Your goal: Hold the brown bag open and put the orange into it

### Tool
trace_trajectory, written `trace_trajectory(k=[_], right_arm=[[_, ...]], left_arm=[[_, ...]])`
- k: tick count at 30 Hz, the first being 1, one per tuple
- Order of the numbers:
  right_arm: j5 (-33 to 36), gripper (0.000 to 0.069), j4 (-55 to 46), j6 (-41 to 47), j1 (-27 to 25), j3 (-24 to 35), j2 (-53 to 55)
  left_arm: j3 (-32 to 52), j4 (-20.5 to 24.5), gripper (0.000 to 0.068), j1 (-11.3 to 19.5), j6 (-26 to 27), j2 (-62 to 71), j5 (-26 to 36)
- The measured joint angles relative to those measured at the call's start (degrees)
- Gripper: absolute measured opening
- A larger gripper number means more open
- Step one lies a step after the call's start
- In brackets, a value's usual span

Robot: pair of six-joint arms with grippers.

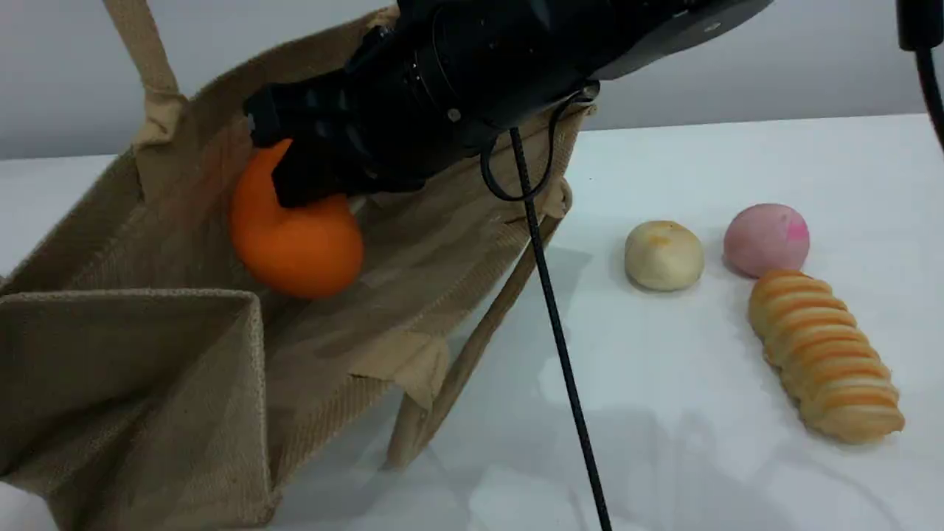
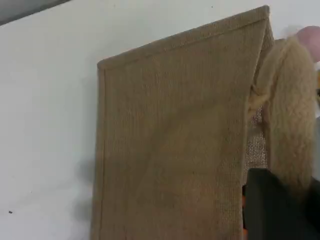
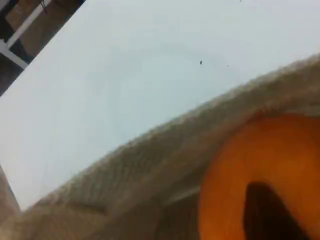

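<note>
The brown bag [image 1: 184, 310] stood open on the left part of the table [image 1: 700, 413], its mouth facing the scene camera. The orange [image 1: 295, 236] hung inside the bag's mouth, at about 1 o'clock from the bag's near folded wall. The right gripper [image 1: 310, 173] sat on the orange's top, reaching in from 2 o'clock. Well apart, at 3 o'clock from the bag, three foods lay on the table: a bun [image 1: 664, 255], a round ball [image 1: 766, 240] just beside it at 3 o'clock, and a twisted bread roll [image 1: 824, 354] at 5 o'clock from the ball. A cable [image 1: 560, 346] ran down between bag and bun.
</note>
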Motion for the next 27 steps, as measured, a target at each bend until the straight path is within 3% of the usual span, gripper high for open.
trace_trajectory(k=[4, 7, 13, 16, 27], right_arm=[[0.42, 0.0076, 0.00, -0.66, 0.00, 0.00, 0.00], [0.82, 0.0143, 0.00, -1.25, 0.00, 0.00, 0.00], [1.09, 0.0397, 0.00, -1.25, 0.00, 0.00, -0.38], [1.02, 0.0477, -0.37, -0.84, -0.13, 0.00, -1.08], [-1.71, 0.0512, -18.56, 10.46, -0.49, 0.63, -7.03]], left_arm=[[0.00, 0.00, 0.0086, 0.00, 0.00, 0.00, 0.00], [0.00, 0.00, 0.0086, 0.00, 0.00, 0.00, 0.00], [0.00, 0.05, 0.0086, 0.00, 0.02, 0.00, 0.00], [0.00, 0.18, 0.0086, 0.00, 0.02, 0.05, 0.05], [0.23, 1.67, 0.0086, 0.00, 0.07, 0.05, -0.16]])
